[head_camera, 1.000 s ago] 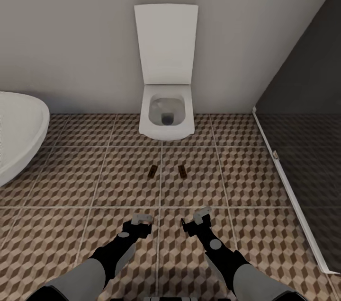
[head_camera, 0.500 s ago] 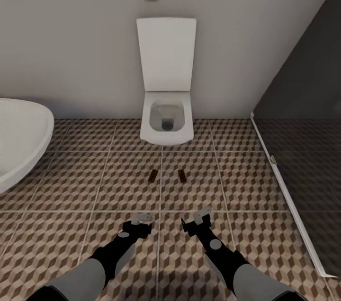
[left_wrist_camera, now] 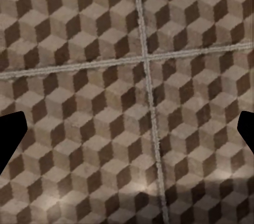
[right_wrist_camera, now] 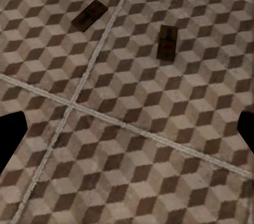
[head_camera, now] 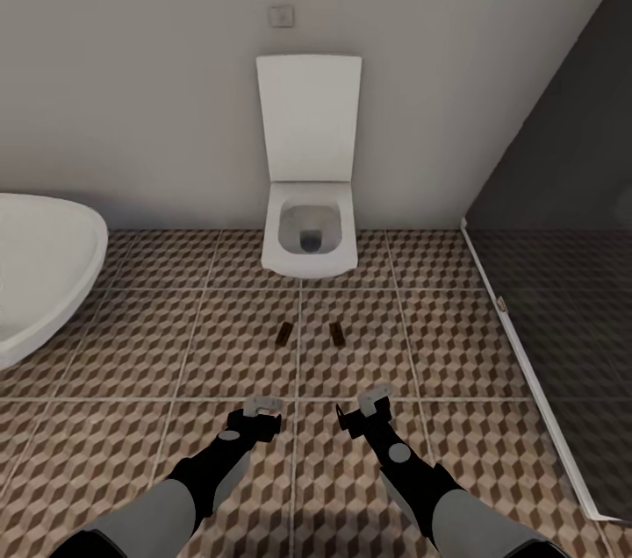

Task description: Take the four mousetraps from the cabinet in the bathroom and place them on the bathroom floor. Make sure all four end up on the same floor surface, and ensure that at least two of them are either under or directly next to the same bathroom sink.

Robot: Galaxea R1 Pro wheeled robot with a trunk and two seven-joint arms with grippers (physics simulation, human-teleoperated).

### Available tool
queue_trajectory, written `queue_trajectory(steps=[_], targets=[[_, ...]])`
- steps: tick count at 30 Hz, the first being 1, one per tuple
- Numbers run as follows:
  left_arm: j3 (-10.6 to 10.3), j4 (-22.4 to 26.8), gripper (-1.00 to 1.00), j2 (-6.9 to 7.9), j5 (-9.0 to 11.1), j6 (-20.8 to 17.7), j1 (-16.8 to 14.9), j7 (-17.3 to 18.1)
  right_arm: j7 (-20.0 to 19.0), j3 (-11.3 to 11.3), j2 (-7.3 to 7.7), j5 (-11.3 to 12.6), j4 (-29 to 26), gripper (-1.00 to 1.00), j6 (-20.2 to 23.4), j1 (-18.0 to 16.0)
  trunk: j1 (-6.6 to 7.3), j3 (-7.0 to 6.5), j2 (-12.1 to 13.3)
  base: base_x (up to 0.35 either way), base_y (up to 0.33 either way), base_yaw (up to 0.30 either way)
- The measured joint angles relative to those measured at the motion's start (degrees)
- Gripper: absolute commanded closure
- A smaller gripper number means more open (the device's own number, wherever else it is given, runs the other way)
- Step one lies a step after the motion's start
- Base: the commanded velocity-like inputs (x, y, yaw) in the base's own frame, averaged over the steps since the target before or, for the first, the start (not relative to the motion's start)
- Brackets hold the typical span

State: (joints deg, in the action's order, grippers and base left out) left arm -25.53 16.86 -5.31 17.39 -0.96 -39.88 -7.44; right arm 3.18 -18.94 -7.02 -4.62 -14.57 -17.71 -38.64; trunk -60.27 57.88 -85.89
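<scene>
Head view: two mousetraps (head_camera: 284,334) (head_camera: 337,331) lie on the patterned bathroom floor (head_camera: 132,347) before the toilet (head_camera: 309,233); left gripper (head_camera: 261,410) and right gripper (head_camera: 373,405) hover released, empty. Next, likely, fetching the remaining traps.

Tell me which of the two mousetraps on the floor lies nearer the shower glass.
The right-hand mousetrap, on the tile right of the grout line; the other mousetrap lies left of that line, toward the bathtub.

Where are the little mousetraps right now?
In the head view, two mousetraps lie side by side on the bathroom floor, one on each side of a grout line, just in front of the toilet.
</scene>
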Motion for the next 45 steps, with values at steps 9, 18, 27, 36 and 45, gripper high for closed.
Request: queue_trajectory(steps=[9, 18, 27, 36, 45], targets=[[0.00, -0.04, -1.00, 0.00, 0.01, -0.01, 0.01, 0.00, 0.00, -0.01, 0.00, 0.00, 0.00, -1.00, 0.00, 0.00, 1.98, -2.46, 3.61, 0.000, 0.000, 0.000], [0.00, -0.04, -1.00, 0.00, 0.00, 0.01, 0.00, 0.00, 0.00, 0.01, 0.00, 0.00, 0.00, -1.00, 0.00, 0.00, 3.95, -4.92, 7.22, 0.000, 0.000, 0.000], [0.01, -0.16, -1.00, 0.75, 0.02, 0.01, 0.00, -0.02, 0.00, 0.03, 0.16, 0.00, 0.22, -1.00, -0.05, 0.00, 5.93, -7.37, 10.83, 0.000, 0.000, 0.000], [0.02, -0.76, -1.00, 2.83, 0.18, -0.01, 0.01, -0.09, 0.00, 0.04, 1.80, 0.17, 0.64, -1.00, -1.44, 0.00, 7.91, -9.83, 14.44, 0.000, 0.000, 0.000], [0.13, -3.72, -1.00, 3.45, 0.28, 0.06, 0.69, -0.13, 0.07, 0.07, 3.25, 0.31, 5.02, -1.00, -4.57, 0.01, 9.89, -12.29, 18.05, 0.000, 0.000, 0.000]])
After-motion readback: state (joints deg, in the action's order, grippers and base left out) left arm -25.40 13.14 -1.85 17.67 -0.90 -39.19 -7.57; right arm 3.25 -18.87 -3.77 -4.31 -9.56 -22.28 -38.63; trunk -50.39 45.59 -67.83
